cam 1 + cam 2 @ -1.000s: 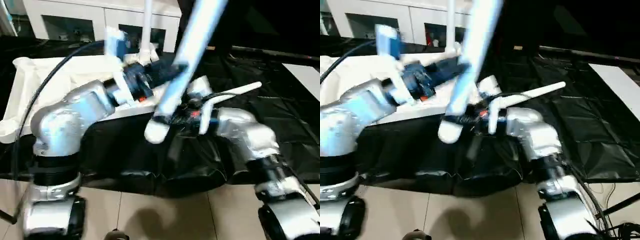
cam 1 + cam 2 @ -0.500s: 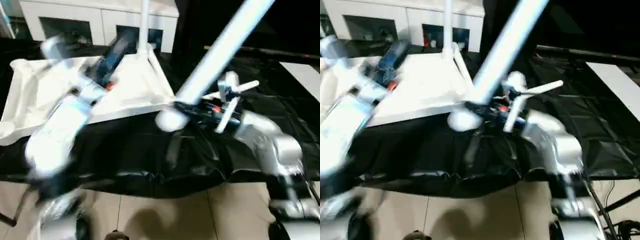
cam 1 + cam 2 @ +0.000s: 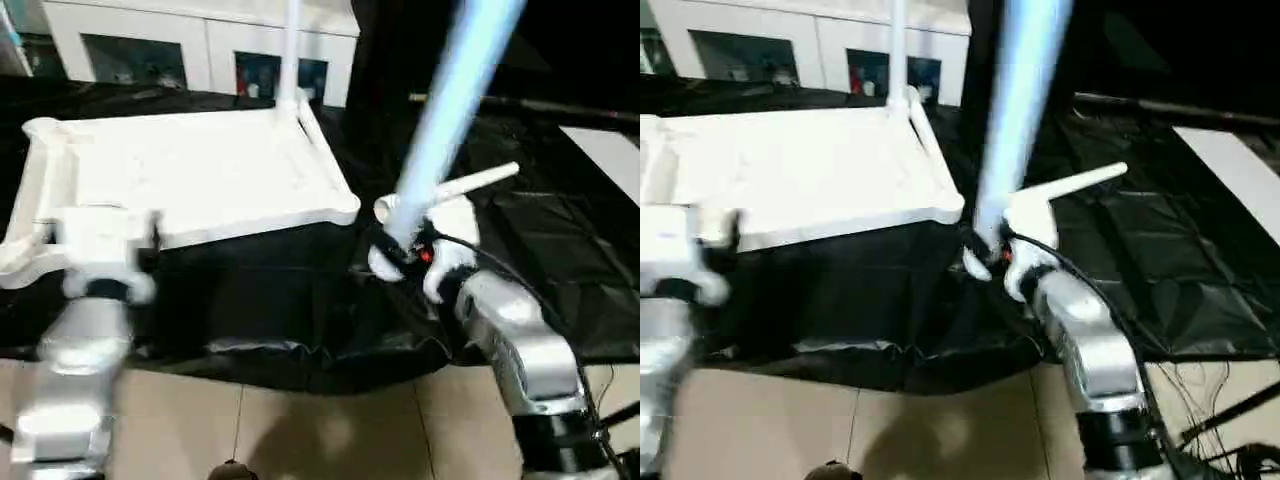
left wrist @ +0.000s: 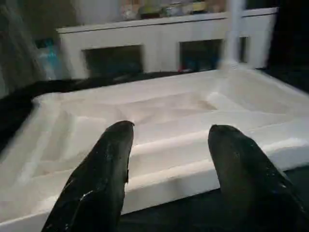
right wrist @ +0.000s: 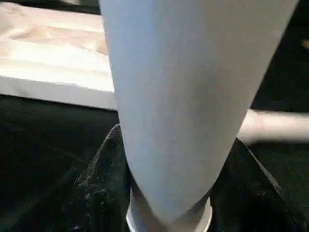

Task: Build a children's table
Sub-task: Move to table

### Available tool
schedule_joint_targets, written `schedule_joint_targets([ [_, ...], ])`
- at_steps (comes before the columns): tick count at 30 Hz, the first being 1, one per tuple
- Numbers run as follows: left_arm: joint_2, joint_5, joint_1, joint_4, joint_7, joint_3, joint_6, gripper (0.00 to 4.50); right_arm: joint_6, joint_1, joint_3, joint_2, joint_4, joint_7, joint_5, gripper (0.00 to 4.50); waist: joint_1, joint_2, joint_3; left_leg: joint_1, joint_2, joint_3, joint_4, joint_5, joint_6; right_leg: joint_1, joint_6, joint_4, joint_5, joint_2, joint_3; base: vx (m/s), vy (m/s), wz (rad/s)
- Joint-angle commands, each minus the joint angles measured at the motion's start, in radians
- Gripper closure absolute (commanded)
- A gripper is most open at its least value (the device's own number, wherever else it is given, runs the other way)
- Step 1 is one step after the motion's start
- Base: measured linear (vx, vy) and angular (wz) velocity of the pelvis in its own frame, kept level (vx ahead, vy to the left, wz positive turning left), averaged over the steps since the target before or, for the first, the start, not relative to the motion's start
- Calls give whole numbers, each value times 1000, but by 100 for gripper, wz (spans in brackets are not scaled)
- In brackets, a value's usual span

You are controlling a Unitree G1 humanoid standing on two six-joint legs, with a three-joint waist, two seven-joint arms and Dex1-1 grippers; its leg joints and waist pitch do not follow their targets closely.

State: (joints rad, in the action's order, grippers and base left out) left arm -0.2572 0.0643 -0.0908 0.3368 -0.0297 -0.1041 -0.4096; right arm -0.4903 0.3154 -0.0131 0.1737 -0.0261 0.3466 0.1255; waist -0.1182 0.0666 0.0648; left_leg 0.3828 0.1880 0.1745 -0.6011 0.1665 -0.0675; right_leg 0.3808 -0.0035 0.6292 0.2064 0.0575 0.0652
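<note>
Left eye view, read from nine o'clock across: the left gripper (image 4: 166,159) hangs at the near left edge of the tabletop (image 3: 190,175), its two black fingers (image 4: 104,169) spread apart with nothing between them, pointing over the ribbed underside. The tabletop lies upside down on the black-covered surface (image 3: 560,240), and one leg (image 3: 291,50) already stands upright in the far right corner socket, at about twelve o'clock. Toward three o'clock, the right gripper (image 3: 400,245) is clamped around the thick end of a second leg (image 3: 450,110), which rises steeply up out of the picture. Just beyond it a third leg (image 3: 480,183) lies on the black cover.

The main risk looks like the grip itself: the leg is long and held only at its base, so any quick swing could lever it loose or twist it between the fingers. Its tall upper end could also sweep into the standing leg and knock it out of its socket. If the held leg meets the near right corner socket (image 3: 345,208) at a tilt, it may jam or push the tabletop across the slippery cover. The left gripper, so close to the rim, could nudge the tabletop too and spoil the alignment.
</note>
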Motion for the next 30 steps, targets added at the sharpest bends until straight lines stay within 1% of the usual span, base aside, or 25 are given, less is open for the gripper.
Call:
schedule_joint_targets([
  [1,20,-9,-19,-48,4,61,45,162,15,33,-72,-12,-2,-65,14,264,14,-42,-60,-34,44,-27,87,362,-83,-15,-78,-94,284,76,-56,0,0,0],
  [3,43,-15,-13,-77,14,91,79,162,18,20,-91,-41,-14,-76,44,264,22,-29,-63,-28,40,-28,86,359,-72,-20,-64,-98,321,79,-54,0,0,0],
  [5,80,0,-5,-67,10,81,80,162,28,-18,-47,-26,-32,-55,18,264,28,-33,-63,-24,43,-27,84,345,-65,-21,-65,-100,319,80,-55,0,0,0],
  [6,90,-2,-1,-67,7,79,82,162,34,-30,-30,-22,-36,-48,7,264,31,-48,-63,-25,43,-28,82,344,-64,-20,-70,-100,309,80,-55,0,0,0],
  [7,93,-12,1,-79,1,79,90,162,38,-37,-20,-21,-38,-48,-1,264,39,-42,-62,-26,41,-29,85,390,-63,-29,-64,-102,355,77,-51,0,0,0],
  [10,107,-31,-12,-139,-15,77,130,162,35,-36,-16,-36,-47,-52,10,264,60,-40,-58,-53,33,-30,84,521,-37,-34,-26,-131,575,68,-34,0,0,0],
  [11,109,-29,-17,-148,-18,77,137,162,33,-33,-16,-38,-49,-53,11,264,64,-39,-56,-57,32,-28,83,529,-28,-38,-23,-137,608,66,-30,0,0,0],
  [12,113,-25,-32,-167,-23,78,150,162,37,-26,-9,-37,-41,-47,8,264,69,-46,-50,-82,29,-25,79,565,-14,-36,-22,-156,673,61,-17,0,0,0],
  [13,111,-30,-50,-190,-22,88,166,162,52,-17,1,-33,-15,-35,0,264,70,-26,-47,-77,26,-24,81,545,0,-50,-20,-163,688,63,-14,0,0,0],
  [14,108,-36,-58,-202,-19,97,175,162,67,-13,7,-29,5,-30,-8,264,67,-38,-45,-85,27,-24,83,552,1,-47,-22,-164,697,65,-13,0,0,0],
  [15,106,-46,-64,-206,-21,108,178,162,84,-6,14,-22,34,-20,-16,264,71,-21,-46,-93,31,-25,83,557,4,-51,-28,-168,695,69,-8,0,0,0],
  [17,119,-58,-58,-185,-17,110,158,162,118,12,28,-4,82,-10,-27,264,73,-35,-49,-90,41,-31,97,548,6,-76,-49,-162,630,72,-2,34,14,-6],
  [18,119,-59,-55,-181,-15,110,157,162,120,14,29,-3,86,-10,-28,264,74,-27,-51,-81,44,-32,102,527,9,-91,-65,-156,583,73,1,73,32,-11],
  [19,114,-65,-42,-170,-10,113,154,162,129,22,34,-2,103,-4,-29,264,74,-16,-53,-83,43,-27,103,508,16,-93,-79,-156,567,75,-4,73,32,-11],
  [20,114,-65,-42,-170,-10,113,154,162,129,22,34,-2,103,-4,-29,264,71,-21,-57,-87,42,-25,102,494,20,-93,-94,-154,551,77,-7,91,18,-3],
  [21,111,-67,-29,-171,-5,111,163,162,138,30,37,-3,117,-7,-36,264,70,-17,-64,-84,41,-20,103,444,33,-104,-125,-146,484,76,-12,87,8,0],
  [22,104,-69,-11,-175,-7,99,174,162,149,39,35,-13,139,-12,-35,264,59,0,-68,-14,18,-29,99,345,90,-156,-125,-149,419,90,1,87,8,0],
  [23,101,-70,-4,-179,-8,94,180,162,154,44,33,-17,149,-14,-35,264,54,-14,-76,-15,16,-27,94,295,117,-164,-119,-154,407,101,7,92,9,18],
  [24,96,-70,1,-187,-12,83,187,162,165,48,33,-23,161,-22,-39,264,52,-16,-77,14,1,-41,77,211,196,-190,-112,-166,381,113,35,113,17,45],
  [25,91,-73,1,-192,-16,77,191,162,180,51,30,-29,171,-29,-41,264,49,-34,-84,11,-4,-46,65,144,238,-201,-100,-177,356,119,57,113,17,45],
  [26,89,-74,1,-191,-16,76,191,162,189,52,28,-32,173,-33,-41,264,56,-34,-81,8,-4,-55,65,123,260,-199,-107,-177,335,109,71,155,16,56],
  [27,88,-75,2,-183,-10,79,189,162,203,53,0,-50,189,-54,-17,264,77,-57,-96,-109,44,-68,82,82,251,-135,-147,-123,236,50,66,210,-28,35],
  [28,86,-76,2,-180,-6,81,186,162,206,54,-8,-56,193,-61,-9,264,106,-61,-89,-196,112,-146,92,57,318,-39,-136,-26,194,20,77,210,-28,35],
  [29,83,-79,1,-177,-3,83,183,162,209,56,-11,-59,196,-63,-7,264,114,-51,-85,-225,139,-172,90,44,361,6,-100,10,190,26,58,190,-60,13],
  [30,83,-79,1,-177,-3,83,183,162,209,56,-10,-59,196,-63,-7,264,104,-37,-79,-233,161,-180,82,19,442,48,-40,56,169,52,22,141,-51,10],
])
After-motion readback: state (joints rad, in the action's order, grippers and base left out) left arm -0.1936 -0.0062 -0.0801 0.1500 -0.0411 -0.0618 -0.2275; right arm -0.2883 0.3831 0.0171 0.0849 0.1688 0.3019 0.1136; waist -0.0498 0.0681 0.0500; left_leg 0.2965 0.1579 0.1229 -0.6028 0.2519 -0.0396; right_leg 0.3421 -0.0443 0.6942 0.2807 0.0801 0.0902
